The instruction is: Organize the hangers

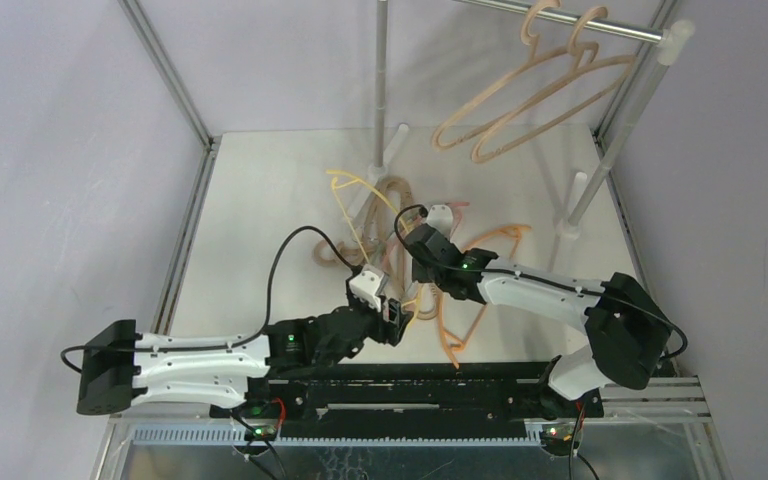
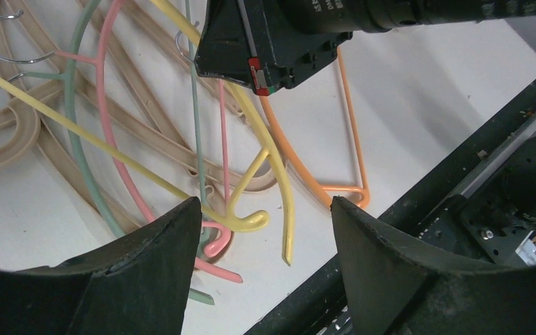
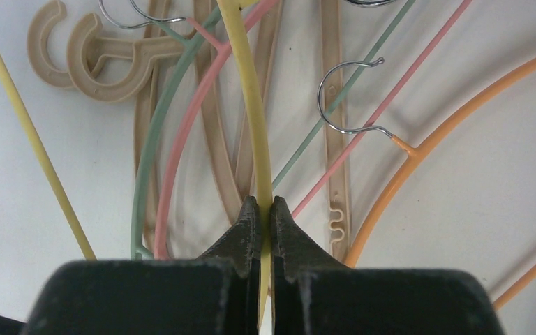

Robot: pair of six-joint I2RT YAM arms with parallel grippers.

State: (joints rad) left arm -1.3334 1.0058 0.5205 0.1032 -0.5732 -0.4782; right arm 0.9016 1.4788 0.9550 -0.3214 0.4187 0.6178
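In the top external view the hangers (image 1: 400, 225) are seen in two groups. Two thick beige hangers (image 1: 520, 110) are hung by their big hooks on the silver rail (image 1: 570, 22) at the upper right, and the others are piled in a tangle at the middle of the white bench (image 1: 260, 220). In the pile a thin yellow hanger (image 1: 344, 203) is spread toward the left, and an orange hanger (image 1: 450, 335) is laid nearest the arms. The right gripper (image 1: 422, 245) is placed over the pile, and the left gripper (image 1: 397, 322) is held at the pile's near edge.

In the left wrist view the left fingers (image 2: 146, 279) are spread wide apart. The curled end of the yellow hanger and the tip of a pink hanger (image 2: 112, 132) are framed between them. A pale-green hanger (image 2: 75, 160) is curved alongside the pink one, with more of the beige kind beneath. The orange loop is seen to the right, partly covered by the black body of the right gripper.

In the right wrist view the right fingers (image 3: 241, 230) are clamped together on the yellow hanger's thin rod, which is seen running straight up from between them. Pink and pale-green rods are crossed beside it over beige ones, whose broad hooks are shown at the upper left. The orange hanger's silver wire hook is shown at the right
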